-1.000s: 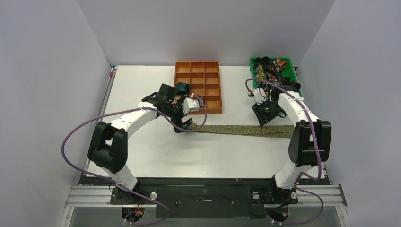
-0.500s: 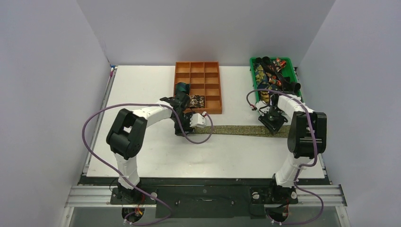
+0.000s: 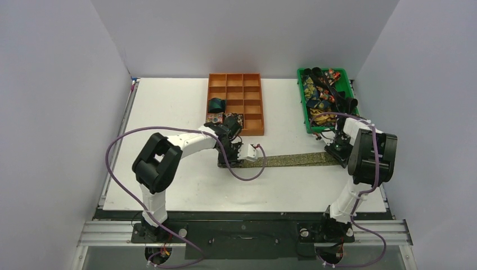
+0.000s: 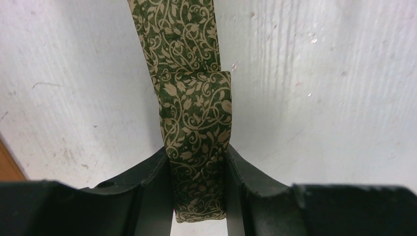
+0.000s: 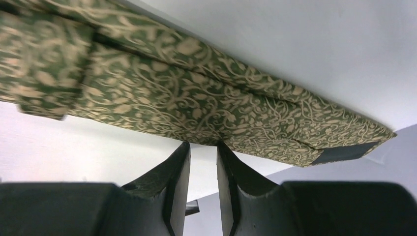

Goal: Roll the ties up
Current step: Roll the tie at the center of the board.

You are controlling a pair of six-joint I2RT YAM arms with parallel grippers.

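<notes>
An olive-gold vine-patterned tie (image 3: 292, 160) lies flat across the table from left to right. My left gripper (image 3: 226, 159) sits at its narrow left end. In the left wrist view the folded-over end of the tie (image 4: 194, 108) runs between the fingers, and that gripper (image 4: 199, 172) is shut on it. My right gripper (image 3: 337, 150) is at the wide right end. In the right wrist view its jaws stand a narrow gap apart, the gripper (image 5: 203, 147) touching the edge of the tie (image 5: 172, 103), with nothing seen between them.
An orange compartment tray (image 3: 235, 75) at the back holds a dark teal coil (image 3: 216, 104) and a floral coil (image 3: 230, 120). A green bin (image 3: 301, 93) at the back right holds several loose ties (image 3: 320, 95). A purple cable (image 3: 247, 175) loops beside the left gripper.
The left gripper moved nearer and rightwards onto the tie's narrow end and closed on it. The right gripper slid right to the wide end, its jaws narrowing.
</notes>
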